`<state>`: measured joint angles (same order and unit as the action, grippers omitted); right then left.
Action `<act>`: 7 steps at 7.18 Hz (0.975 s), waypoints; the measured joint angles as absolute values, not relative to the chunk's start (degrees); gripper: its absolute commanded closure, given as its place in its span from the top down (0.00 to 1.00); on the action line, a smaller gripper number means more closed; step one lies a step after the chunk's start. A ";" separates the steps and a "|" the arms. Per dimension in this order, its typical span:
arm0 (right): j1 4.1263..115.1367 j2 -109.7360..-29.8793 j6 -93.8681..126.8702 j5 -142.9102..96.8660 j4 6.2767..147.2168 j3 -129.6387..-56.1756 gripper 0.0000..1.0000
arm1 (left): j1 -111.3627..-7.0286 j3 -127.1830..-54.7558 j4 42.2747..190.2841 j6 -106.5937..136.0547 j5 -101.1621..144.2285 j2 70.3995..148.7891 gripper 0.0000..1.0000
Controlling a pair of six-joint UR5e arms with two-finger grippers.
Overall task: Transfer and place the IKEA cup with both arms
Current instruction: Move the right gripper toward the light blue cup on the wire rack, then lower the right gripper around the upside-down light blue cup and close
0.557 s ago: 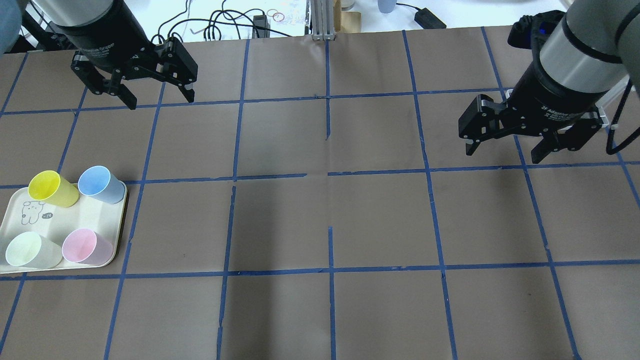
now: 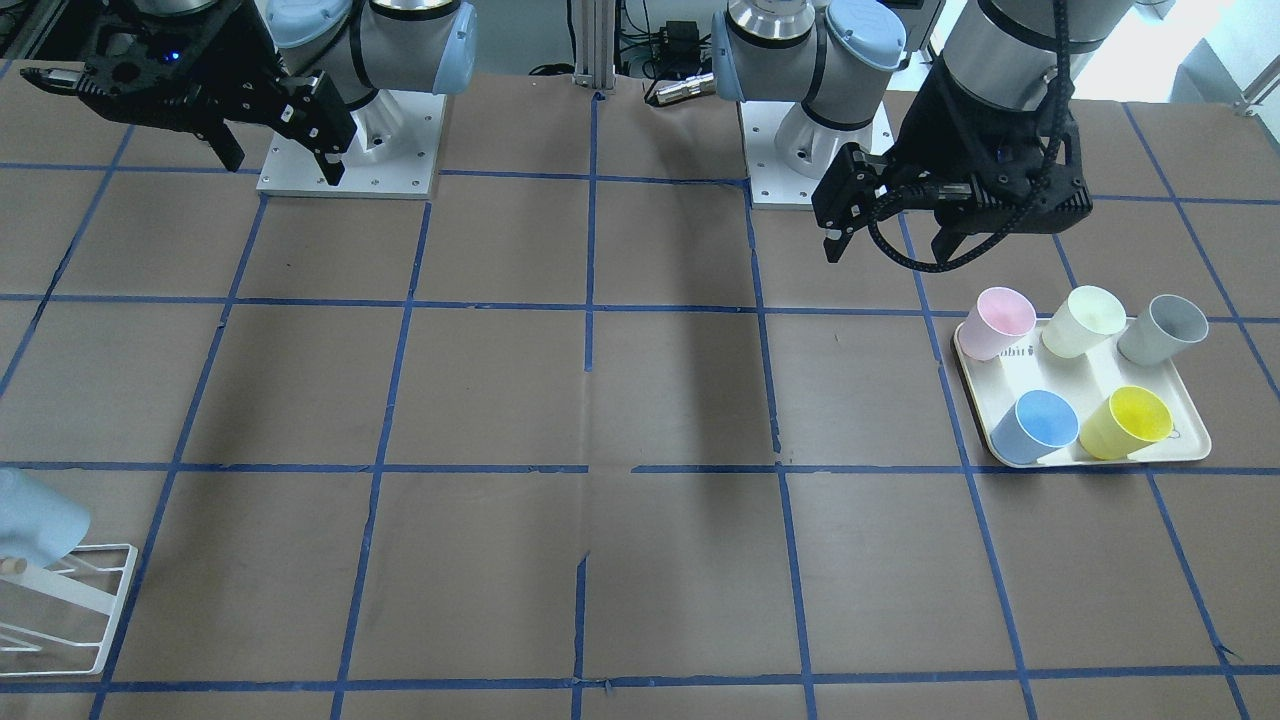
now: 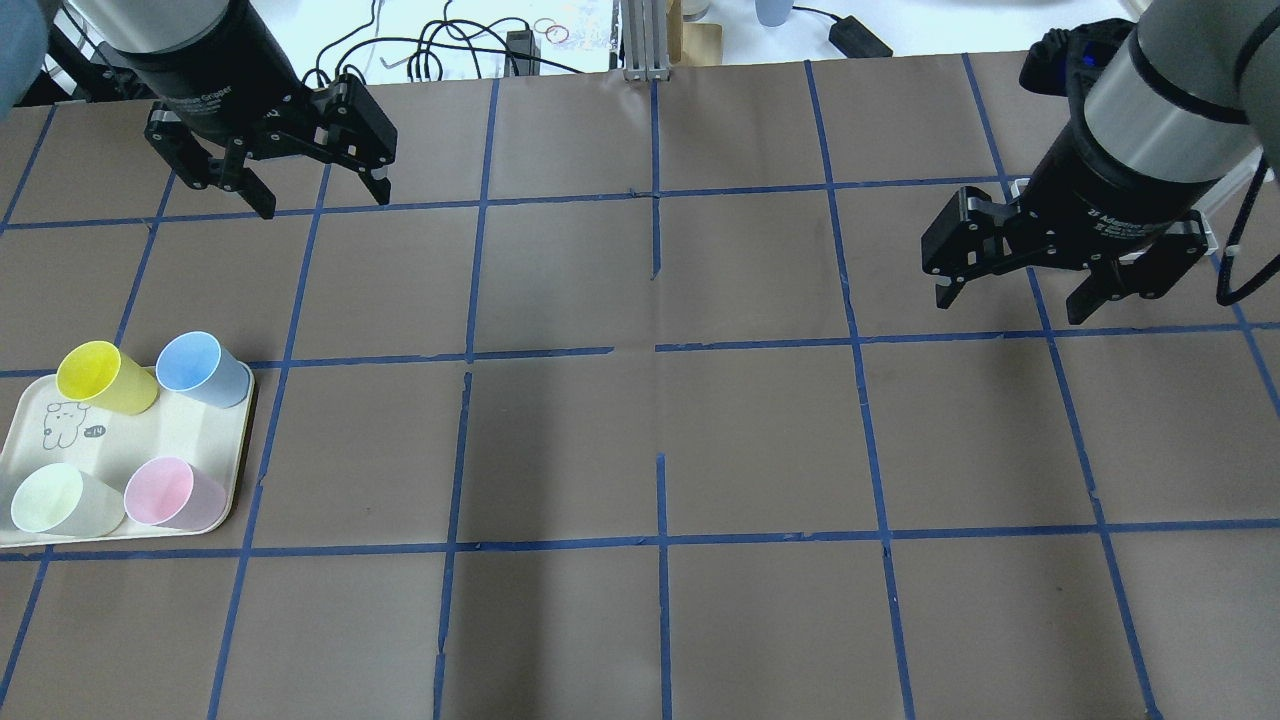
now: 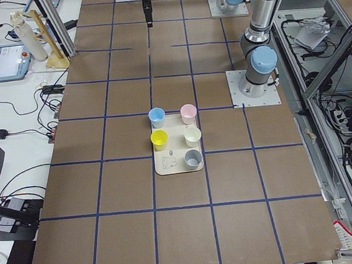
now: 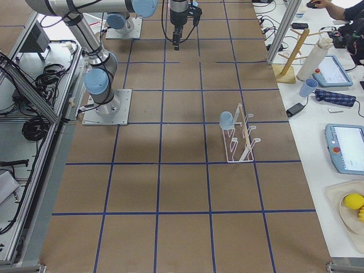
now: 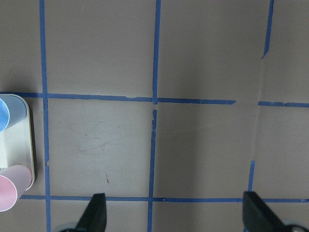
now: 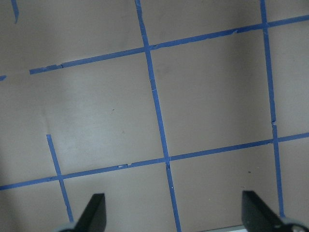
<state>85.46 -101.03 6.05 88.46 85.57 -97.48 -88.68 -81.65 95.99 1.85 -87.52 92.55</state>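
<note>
Two claws, both spread wide with nothing between the fingers. The left claw (image 3: pixel 322 203) hangs above the surface (image 3: pixel 760 440) near its far-left corner in the overhead view. The right claw (image 3: pixel 1010 308) hangs above the right side. Both are black, two-finger, on silver-grey arms. Each wrist view shows fingertips far apart over the paper, the left one also the tray's edge with the blue and pink cups.

The IKEA cup (image 2: pixel 30 520) is smooth pale icy-blue plastic, tapered, with no handle. It hangs tilted on the white wire rack (image 2: pixel 70 610) at the robot's right end of the surface, well apart from both claws.

The surface is matte brown paper with a blue tape grid, the tape frayed and gapped in spots.

At the robot's left end sits a cream tray (image 3: pixel 120 440), a rounded rectangle with a small bear drawing. It holds five tapered cups, mouths up:
- yellow cup (image 3: pixel 100 378)
- deeper blue cup (image 3: pixel 200 368)
- pink cup (image 3: pixel 172 492)
- pale green cup (image 3: pixel 60 500)
- grey cup (image 2: pixel 1160 330)

The left claw is nearer the tray but not over it.
</note>
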 measured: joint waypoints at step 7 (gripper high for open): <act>65.61 -93.85 -14.44 88.74 95.77 -97.42 1.00 | -89.17 -80.68 97.75 1.38 -90.49 92.81 1.00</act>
